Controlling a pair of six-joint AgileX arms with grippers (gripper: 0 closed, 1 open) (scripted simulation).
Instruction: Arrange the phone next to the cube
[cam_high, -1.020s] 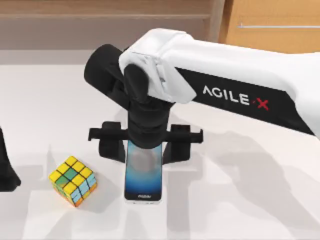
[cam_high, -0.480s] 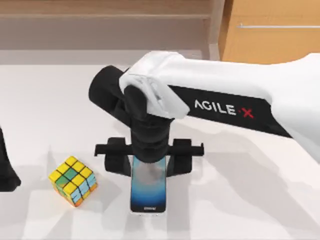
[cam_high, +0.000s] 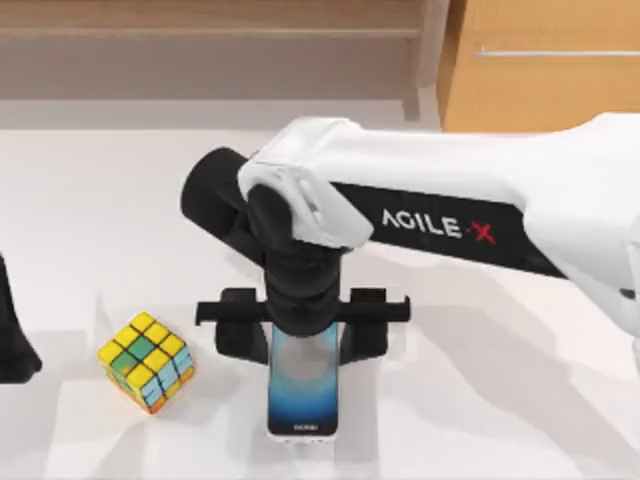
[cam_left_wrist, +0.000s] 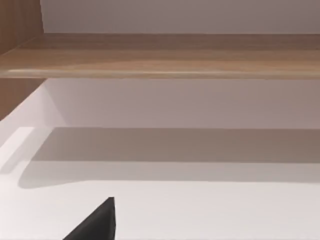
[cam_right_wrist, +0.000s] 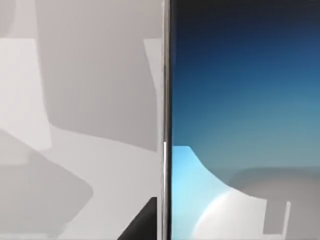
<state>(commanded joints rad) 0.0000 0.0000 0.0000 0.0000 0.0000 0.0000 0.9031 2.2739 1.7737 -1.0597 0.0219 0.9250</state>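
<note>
The phone (cam_high: 303, 385) lies lengthwise toward the table's front edge, screen up, its far end under my right wrist. My right gripper (cam_high: 303, 335) is shut on the phone, one black finger on each long side. The right wrist view has the phone's screen (cam_right_wrist: 240, 125) close up, with its metal edge against the white table. The cube (cam_high: 145, 362), yellow and green on top, sits on the table to the left of the phone, with a gap between them. My left arm (cam_high: 12, 335) is parked at the table's left edge.
The white table (cam_high: 500, 400) has free room at the right and behind the cube. A wooden shelf (cam_high: 200, 40) and cabinet (cam_high: 540, 60) run along the back. The left wrist view has the wooden shelf (cam_left_wrist: 160, 55) over the table.
My right gripper has carried the phone toward the table's front edge and a little to the right. The cube and the left arm have stayed put.
</note>
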